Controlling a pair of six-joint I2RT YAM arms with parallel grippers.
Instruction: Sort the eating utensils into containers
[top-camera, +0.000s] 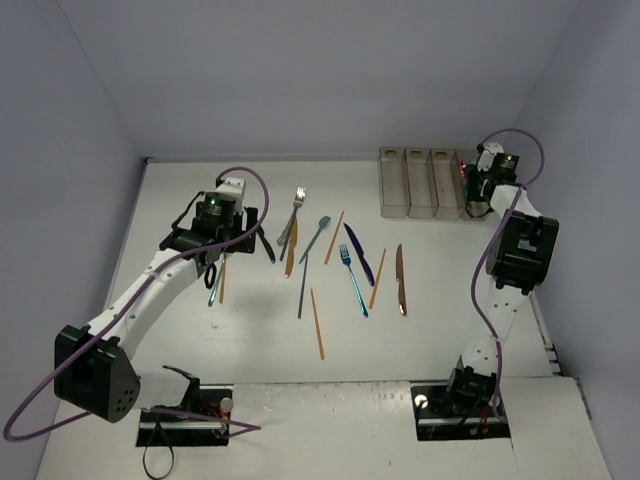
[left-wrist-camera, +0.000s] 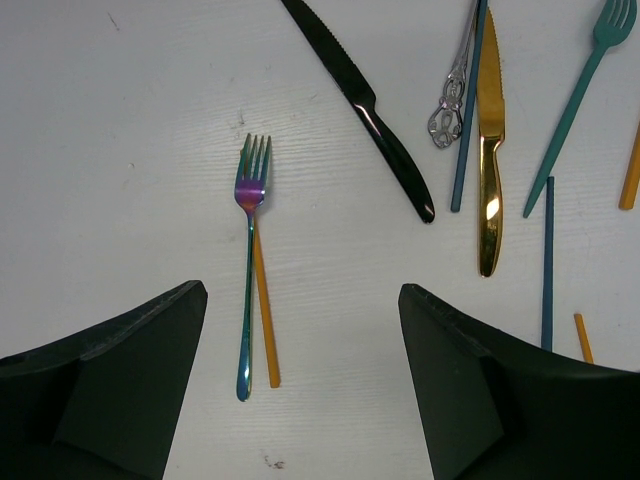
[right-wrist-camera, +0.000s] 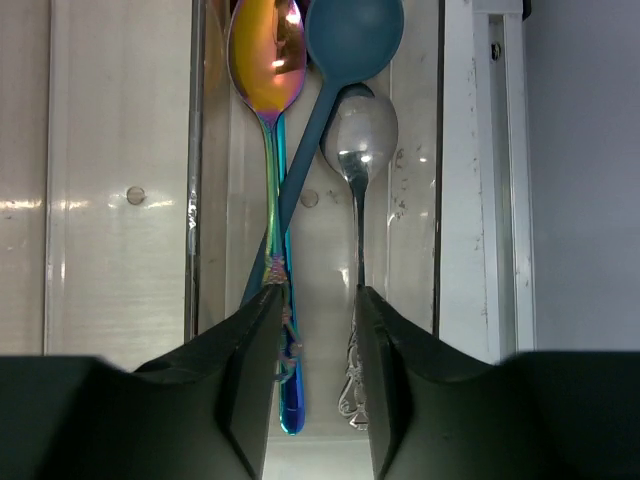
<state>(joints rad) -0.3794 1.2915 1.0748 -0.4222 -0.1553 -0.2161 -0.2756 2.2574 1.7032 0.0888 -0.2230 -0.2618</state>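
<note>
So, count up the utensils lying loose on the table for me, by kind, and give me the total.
Forks: 4 - iridescent fork, silver fork, teal fork, blue fork
Knives: 4 - black knife, gold knife, dark blue-purple knife, copper knife
Chopsticks: 6 - 4 orange chopsticks, 2 blue chopsticks
Total: 14

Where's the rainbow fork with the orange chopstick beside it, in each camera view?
Top external: the rainbow fork lies left of centre, partly under the left arm's wrist.
Left wrist: left of centre, tines pointing up.
Right wrist: not in it.
Shared landmark: the orange chopstick against its right side.
</note>
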